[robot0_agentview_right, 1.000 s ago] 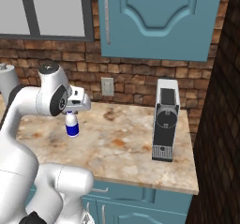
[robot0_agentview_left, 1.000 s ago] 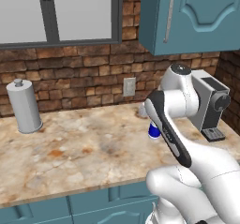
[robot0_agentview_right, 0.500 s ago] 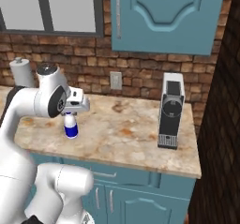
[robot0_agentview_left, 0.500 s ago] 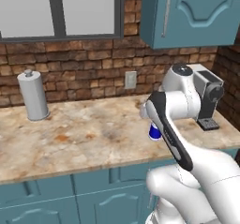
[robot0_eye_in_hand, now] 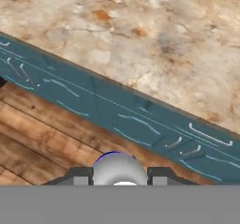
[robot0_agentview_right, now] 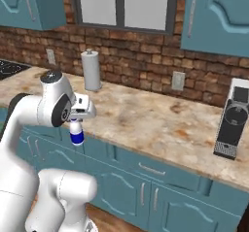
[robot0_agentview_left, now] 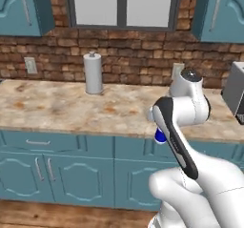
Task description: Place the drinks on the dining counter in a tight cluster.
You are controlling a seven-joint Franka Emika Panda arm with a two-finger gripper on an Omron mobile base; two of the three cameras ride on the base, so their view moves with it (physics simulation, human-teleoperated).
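My gripper (robot0_agentview_right: 77, 125) is shut on a tiny white bottle with a blue band (robot0_agentview_right: 76, 134), one of the drinks, and holds it upright in the air in front of the wall counter's edge. In the left base view the bottle's blue band (robot0_agentview_left: 160, 136) peeks out behind my forearm. The hand view looks down past the bottle's rounded top (robot0_eye_in_hand: 119, 170), which sits between the two fingertips (robot0_eye_in_hand: 80, 177), onto cabinet fronts and wooden floor. The dining counter is out of view.
The marbled counter (robot0_agentview_left: 62, 108) under the window runs along the brick wall on teal cabinets (robot0_agentview_left: 52, 174). A tall grey cylinder (robot0_agentview_right: 90, 70) stands at its back. A coffee machine (robot0_agentview_right: 234, 124) is at the right end. Wooden floor (robot0_eye_in_hand: 37, 138) lies below.
The whole picture has shifted: the base has backed away from the wall counter, so the cabinet fronts and floor now show. The bottle stays in my shut gripper.
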